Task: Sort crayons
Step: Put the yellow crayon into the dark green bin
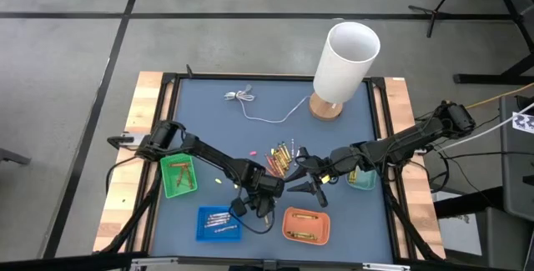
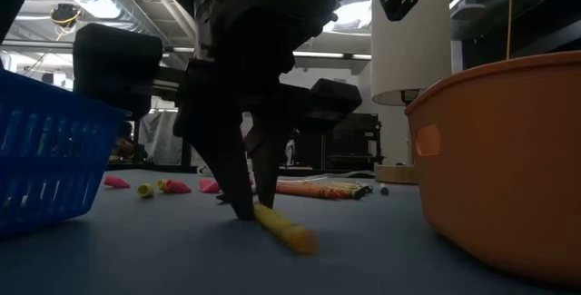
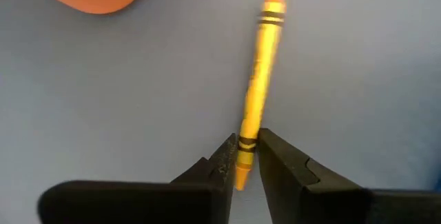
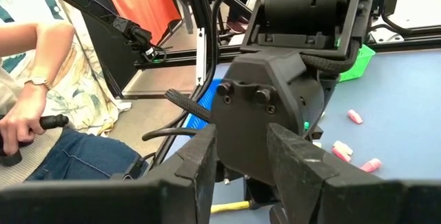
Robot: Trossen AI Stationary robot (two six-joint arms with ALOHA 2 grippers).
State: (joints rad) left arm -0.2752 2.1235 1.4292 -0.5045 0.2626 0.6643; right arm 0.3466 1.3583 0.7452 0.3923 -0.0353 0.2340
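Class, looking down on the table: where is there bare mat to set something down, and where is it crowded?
Bare mat lies between the white cable and the green tray, along the left side. Crowded: the middle, where the crayon pile and both arms meet, and the front, around the blue tray and orange tray.

No readable text, labels or numbers anywhere.

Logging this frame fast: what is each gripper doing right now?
Left gripper: jaws closing around one end of the yellow crayon lying on the mat.
Right gripper: open, holding nothing.
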